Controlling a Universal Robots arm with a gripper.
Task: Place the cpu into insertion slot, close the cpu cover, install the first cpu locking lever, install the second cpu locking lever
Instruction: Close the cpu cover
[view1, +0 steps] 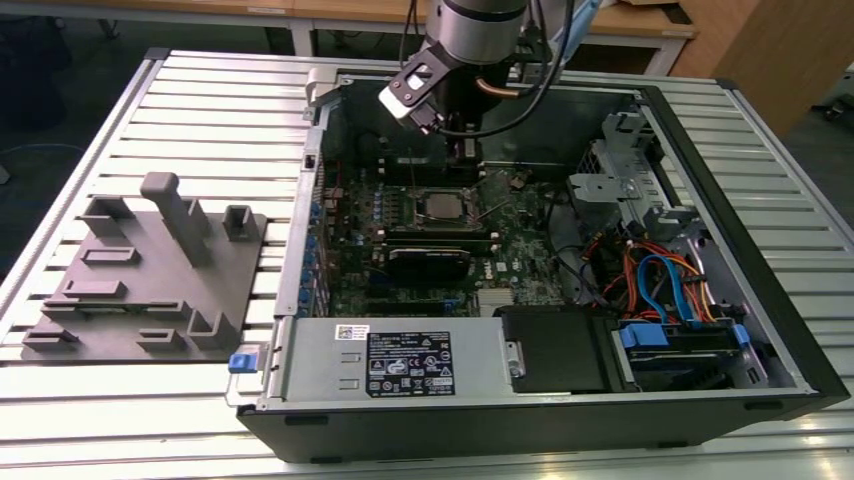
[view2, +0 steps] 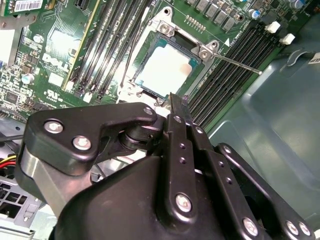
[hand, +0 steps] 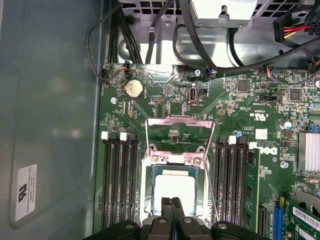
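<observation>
We record a robotics lab: a robot arm (view1: 474, 35) over an opened computer case (view1: 534, 436) on a slatted metal tabletop (view1: 214, 110).

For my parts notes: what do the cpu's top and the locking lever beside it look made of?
The cpu top looks like metal, pale matte silver: flat and evenly bright. The locking lever looks like thin bare steel wire, a slim shiny grey rod; the alloy cannot be told.

One cpu (hand: 173, 186), one cpu cover (hand: 179, 120), eight memory slots (hand: 112, 190), one coin battery (hand: 133, 88), one pincer (hand: 171, 201).
</observation>
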